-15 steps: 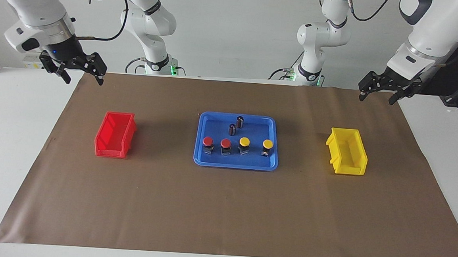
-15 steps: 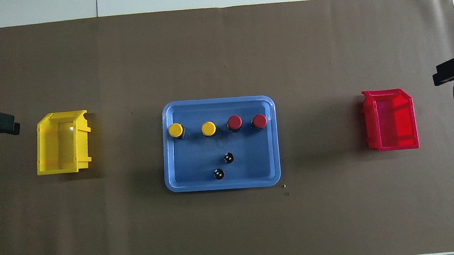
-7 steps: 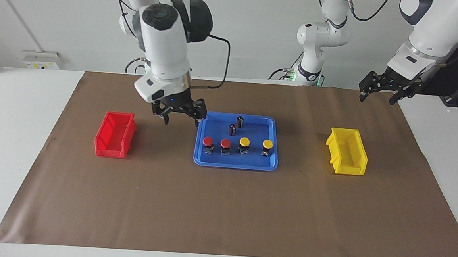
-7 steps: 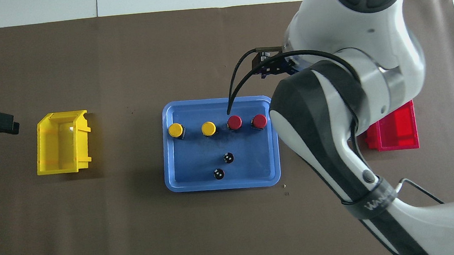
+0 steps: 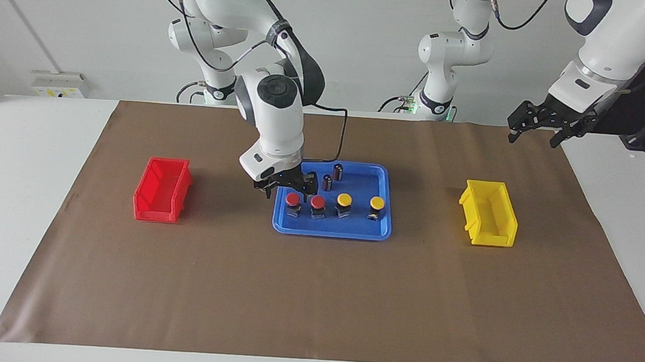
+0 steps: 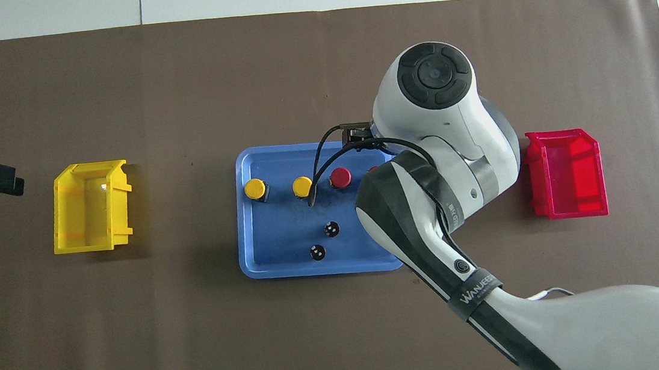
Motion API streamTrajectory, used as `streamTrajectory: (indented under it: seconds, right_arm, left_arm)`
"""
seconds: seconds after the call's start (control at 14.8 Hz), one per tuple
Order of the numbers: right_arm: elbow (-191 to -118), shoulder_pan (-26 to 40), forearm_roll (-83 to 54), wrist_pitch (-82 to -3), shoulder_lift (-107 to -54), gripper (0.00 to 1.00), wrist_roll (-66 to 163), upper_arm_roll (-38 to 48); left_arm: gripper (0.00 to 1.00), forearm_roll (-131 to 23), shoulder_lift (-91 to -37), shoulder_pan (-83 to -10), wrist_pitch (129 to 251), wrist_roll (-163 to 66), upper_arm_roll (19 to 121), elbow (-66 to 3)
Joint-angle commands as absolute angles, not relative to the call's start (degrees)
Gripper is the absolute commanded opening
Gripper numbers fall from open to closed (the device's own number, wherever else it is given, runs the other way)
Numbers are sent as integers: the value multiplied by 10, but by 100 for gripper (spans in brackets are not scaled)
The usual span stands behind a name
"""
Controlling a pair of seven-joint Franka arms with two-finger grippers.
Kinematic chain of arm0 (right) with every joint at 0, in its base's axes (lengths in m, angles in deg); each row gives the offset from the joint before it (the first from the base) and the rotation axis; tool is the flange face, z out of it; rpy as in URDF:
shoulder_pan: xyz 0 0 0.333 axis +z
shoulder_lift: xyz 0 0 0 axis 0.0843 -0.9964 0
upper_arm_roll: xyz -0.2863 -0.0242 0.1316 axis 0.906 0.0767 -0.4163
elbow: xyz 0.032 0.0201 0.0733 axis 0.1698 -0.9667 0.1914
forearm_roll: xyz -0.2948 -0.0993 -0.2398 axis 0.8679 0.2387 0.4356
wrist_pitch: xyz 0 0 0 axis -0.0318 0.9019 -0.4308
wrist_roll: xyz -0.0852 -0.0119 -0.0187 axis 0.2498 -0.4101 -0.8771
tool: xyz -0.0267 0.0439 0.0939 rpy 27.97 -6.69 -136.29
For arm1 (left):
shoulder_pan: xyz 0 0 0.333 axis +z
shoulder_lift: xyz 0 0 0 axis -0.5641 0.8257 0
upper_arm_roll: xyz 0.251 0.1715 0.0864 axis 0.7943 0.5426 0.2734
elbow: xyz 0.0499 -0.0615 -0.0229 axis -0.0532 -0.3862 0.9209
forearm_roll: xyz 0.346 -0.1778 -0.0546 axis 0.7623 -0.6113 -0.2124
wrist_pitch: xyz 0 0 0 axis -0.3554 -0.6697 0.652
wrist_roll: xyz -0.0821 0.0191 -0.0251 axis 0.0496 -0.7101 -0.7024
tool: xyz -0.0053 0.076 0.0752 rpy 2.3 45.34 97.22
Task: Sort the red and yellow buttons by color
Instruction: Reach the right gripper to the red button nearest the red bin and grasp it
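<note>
Bright, even overhead light; soft shadows; sharp focus.

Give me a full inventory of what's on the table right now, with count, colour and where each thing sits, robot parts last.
red buttons: two, red caps, in the blue tray, toward the right arm's end of the row.
yellow buttons: two, yellow caps, same row, toward the left arm's end.
dark cylinders: two, in the tray, nearer the robots than the buttons.
blue tray: one, mid-table.
red bin: one, at the right arm's end.
yellow bin: one, at the left arm's end.
brown mat: one, under everything.
right gripper: open, low over the end red button.
left gripper: open, waiting above the mat's edge at its own end.
</note>
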State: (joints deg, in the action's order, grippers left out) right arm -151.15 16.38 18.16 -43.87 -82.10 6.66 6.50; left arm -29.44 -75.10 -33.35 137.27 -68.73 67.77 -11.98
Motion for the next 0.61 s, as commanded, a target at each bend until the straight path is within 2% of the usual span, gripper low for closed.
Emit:
streamTrajectory:
  seconds: [0.0,0.2,0.54]
  right_arm:
    - [-1603,158,189,-491,-772,99,60,61]
    - [-1605,163,189,-510,-782,91,59,61]
    - [-1606,172,189,-537,-803,86,57,61]
  left_arm:
    - [100,-291,-778,-330,1376,-694,678,-160]
    - [100,-291,-779,-331,1376,-693,677,-160]
    - [100,-291,-782,-330,1378,-690,678,-166]
